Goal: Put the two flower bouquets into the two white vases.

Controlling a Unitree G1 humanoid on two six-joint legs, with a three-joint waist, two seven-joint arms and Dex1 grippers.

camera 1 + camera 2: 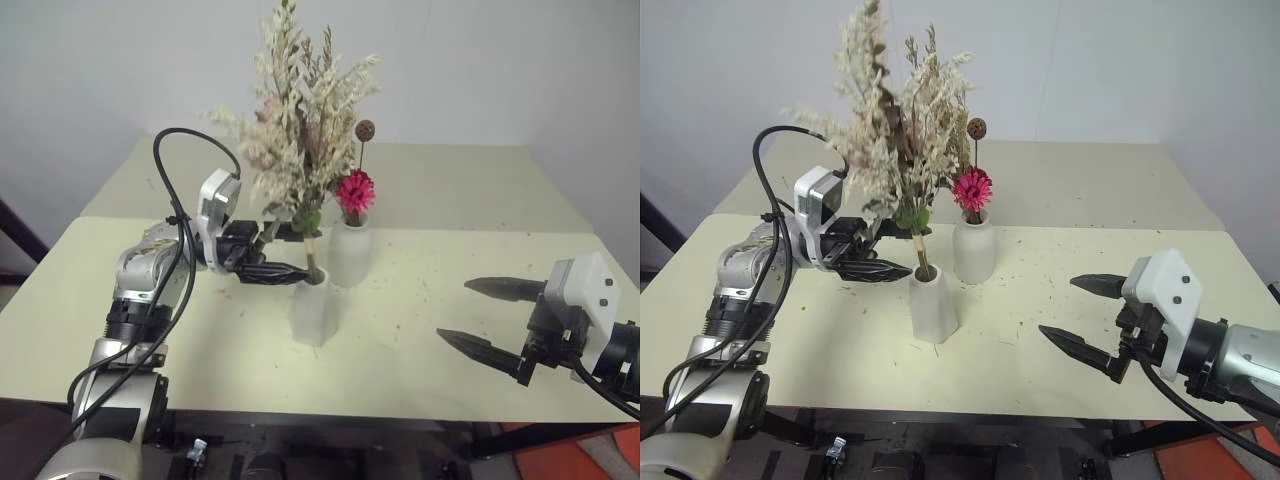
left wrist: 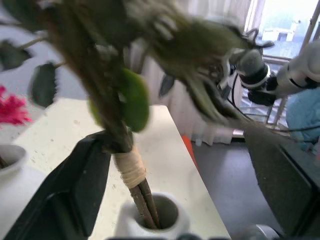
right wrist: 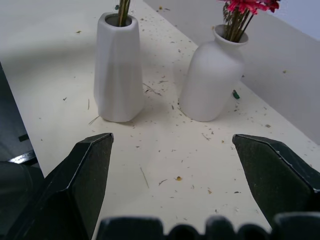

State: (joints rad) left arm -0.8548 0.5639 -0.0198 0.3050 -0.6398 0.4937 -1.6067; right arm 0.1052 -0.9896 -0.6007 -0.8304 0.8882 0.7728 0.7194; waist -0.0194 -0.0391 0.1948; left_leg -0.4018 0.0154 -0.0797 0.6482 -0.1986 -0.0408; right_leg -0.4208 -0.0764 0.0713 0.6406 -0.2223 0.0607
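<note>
Cream tabletop (image 1: pixel 480 200), littered with dry bits, carries 2 white vases, each with 1 bunch. From the head, the tapered vase (image 1: pixel 314 312) holds the tall pale bunch (image 1: pixel 300 120); the round vase (image 1: pixel 349 252) holds the magenta flower (image 1: pixel 355 190). Left gripper (image 1: pixel 282 250) stands wide apart around those stems, gripping nothing. Left wrist view reveals twine binding (image 2: pixel 129 169) and a window (image 2: pixel 287 30). Right gripper (image 1: pixel 1085 315) hovers spread, empty.

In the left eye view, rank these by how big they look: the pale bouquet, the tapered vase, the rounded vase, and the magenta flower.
1. Pale bouquet, clearly largest.
2. Tapered vase and rounded vase look similar; the tapered one sits nearer the camera, so no firm ranking.
3. Magenta flower, smallest.
</note>
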